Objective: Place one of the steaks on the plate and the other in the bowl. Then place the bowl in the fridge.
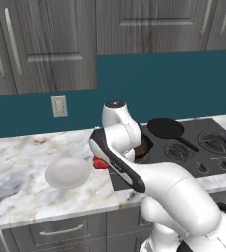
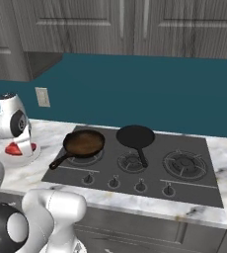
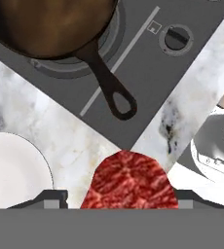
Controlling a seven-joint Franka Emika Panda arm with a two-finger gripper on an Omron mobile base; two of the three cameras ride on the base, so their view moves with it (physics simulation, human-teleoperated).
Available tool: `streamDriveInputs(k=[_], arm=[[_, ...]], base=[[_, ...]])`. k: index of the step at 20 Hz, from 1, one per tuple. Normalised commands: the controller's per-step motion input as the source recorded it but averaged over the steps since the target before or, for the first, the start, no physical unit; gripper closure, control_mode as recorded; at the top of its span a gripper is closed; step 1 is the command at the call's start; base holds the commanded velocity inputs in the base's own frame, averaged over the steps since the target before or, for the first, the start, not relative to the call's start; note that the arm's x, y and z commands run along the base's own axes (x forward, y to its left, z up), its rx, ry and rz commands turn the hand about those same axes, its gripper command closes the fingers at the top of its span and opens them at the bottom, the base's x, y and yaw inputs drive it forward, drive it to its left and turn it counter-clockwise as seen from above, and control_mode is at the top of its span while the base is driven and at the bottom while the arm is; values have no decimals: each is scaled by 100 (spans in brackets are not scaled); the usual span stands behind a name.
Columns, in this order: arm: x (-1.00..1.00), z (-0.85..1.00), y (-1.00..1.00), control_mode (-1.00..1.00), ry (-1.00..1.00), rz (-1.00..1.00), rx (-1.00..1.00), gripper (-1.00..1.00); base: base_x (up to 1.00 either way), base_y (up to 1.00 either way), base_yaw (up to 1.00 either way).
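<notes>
Gripper [image 3: 115,197] fingers straddle a steak [image 3: 128,181]; I can't tell if they're clamping it. It sits above the marble counter [image 3: 70,141], beside the plate [image 3: 14,170].

- We see a glossy white arm [image 1: 179,192] built of rounded, bulbous segments.
- We note a dark, near-black band running along one link [image 1: 119,165], like a seam or trim strip.
- We see a rounded white end segment [image 1: 116,115] topped with a dark grey cap.
- From the right base view, we see a round grey joint disc [image 2: 18,122] set into a white housing, and a black ball-like joint [image 2: 7,228] low down.
</notes>
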Motion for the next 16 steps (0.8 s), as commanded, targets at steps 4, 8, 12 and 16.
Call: streamDriveInputs(k=[4, 8, 12, 16], arm=[[5, 0, 81, -100, -5, 14, -2, 100], [53, 0, 83, -100, 0, 28, -13, 100], [77, -3, 65, -100, 0, 34, -14, 100], [85, -13, 5, -100, 0, 0, -11, 100]], base=[[0, 0, 0], [0, 0, 0], [0, 0, 0], [0, 0, 0]])
